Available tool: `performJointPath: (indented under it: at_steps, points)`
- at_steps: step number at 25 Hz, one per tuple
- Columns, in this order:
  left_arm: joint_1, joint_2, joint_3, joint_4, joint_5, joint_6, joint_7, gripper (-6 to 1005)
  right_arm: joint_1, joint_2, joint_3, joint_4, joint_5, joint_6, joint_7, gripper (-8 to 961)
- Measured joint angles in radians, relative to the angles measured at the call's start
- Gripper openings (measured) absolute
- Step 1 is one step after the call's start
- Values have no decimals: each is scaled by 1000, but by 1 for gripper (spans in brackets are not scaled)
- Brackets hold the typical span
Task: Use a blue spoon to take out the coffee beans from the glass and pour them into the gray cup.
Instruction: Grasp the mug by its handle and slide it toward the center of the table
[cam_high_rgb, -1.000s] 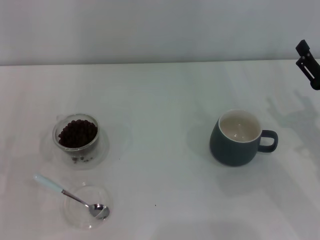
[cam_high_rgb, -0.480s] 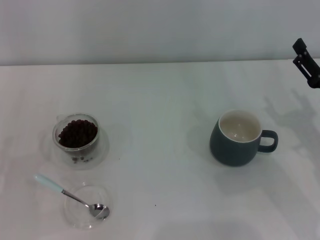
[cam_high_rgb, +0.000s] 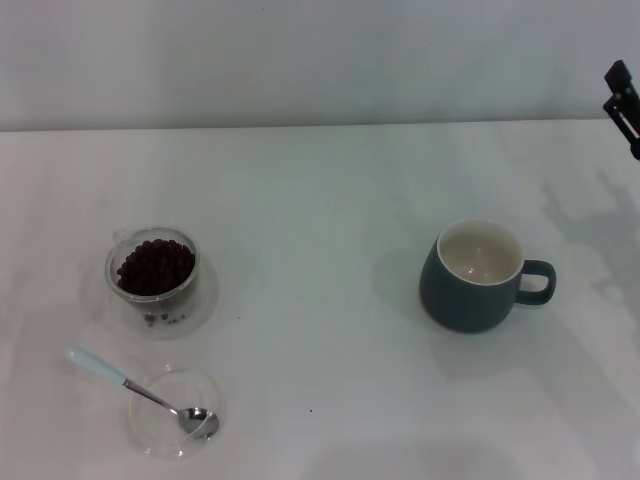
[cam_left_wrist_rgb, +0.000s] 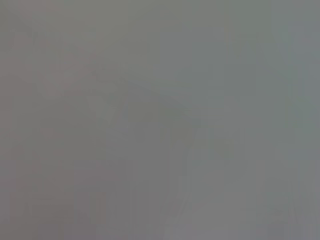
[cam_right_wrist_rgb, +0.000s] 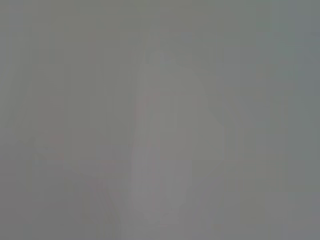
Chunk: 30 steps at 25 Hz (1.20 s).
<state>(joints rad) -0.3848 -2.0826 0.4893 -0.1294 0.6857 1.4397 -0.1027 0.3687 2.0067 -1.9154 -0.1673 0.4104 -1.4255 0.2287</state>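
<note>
In the head view the glass (cam_high_rgb: 152, 272) stands at the left of the white table, holding a heap of dark coffee beans (cam_high_rgb: 155, 266). In front of it lies the blue spoon (cam_high_rgb: 135, 390), its metal bowl resting in a shallow clear dish (cam_high_rgb: 172, 412) and its pale handle pointing out to the left. The gray cup (cam_high_rgb: 480, 275) stands at the right, empty, its handle turned right. A dark part of my right gripper (cam_high_rgb: 625, 110) shows at the far right edge, well behind the cup. My left gripper is out of view. Both wrist views show only a plain grey blur.
A few stray beans (cam_high_rgb: 163, 319) lie inside the glass's outer wall at its base. The white table (cam_high_rgb: 320, 200) ends at a pale wall behind.
The right gripper has drawn back toward the right edge and slightly up, so less of it shows. The glass, spoon and cup have not moved.
</note>
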Motion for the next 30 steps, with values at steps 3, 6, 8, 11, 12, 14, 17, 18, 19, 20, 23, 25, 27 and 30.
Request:
performJointPath:
  at_steps: [3,6,8,11,12,14,17,18,19,20,23,25,27,30]
  points:
    - [-7,0,0,-3,0,-7,1,835,16,1,2,-1,0,46,-10,863]
    - [-6,-1,0,-4,0,-5,2,835,30,2,2,-2,-4,67,-10,862]
    - [-2,-2,0,-4,2,-4,2,835,33,3,0,-2,-5,68,-12,862]
    - [9,-3,0,-10,7,-9,6,835,32,3,-5,-5,-5,65,-13,861]
    - [13,-3,0,-12,9,-9,6,834,30,3,-6,-7,-6,62,-11,861]
    - [19,-4,0,-17,12,-9,6,834,23,3,-11,-9,-7,48,-9,861]
    - [28,-5,0,-18,23,-7,4,834,20,3,-15,-6,-7,39,-7,860]
    - [30,-5,0,-19,30,-5,4,834,18,3,-16,-6,-7,38,-7,860]
    - [32,-5,0,-20,37,-3,3,834,17,3,-18,-6,-7,37,-7,860]
    - [33,-5,0,-23,41,-3,3,834,16,3,-21,-6,-7,37,-6,860]
    - [34,-5,0,-29,44,-4,4,835,13,3,-29,-8,-7,35,-6,859]
    - [34,-5,0,-30,44,-6,6,835,10,3,-41,-11,-7,29,-5,859]
    - [34,-5,0,-30,45,-7,6,835,8,3,-55,-12,-7,22,-5,858]
    - [32,-5,0,-30,50,-7,6,834,7,4,-67,-12,-7,18,-4,858]
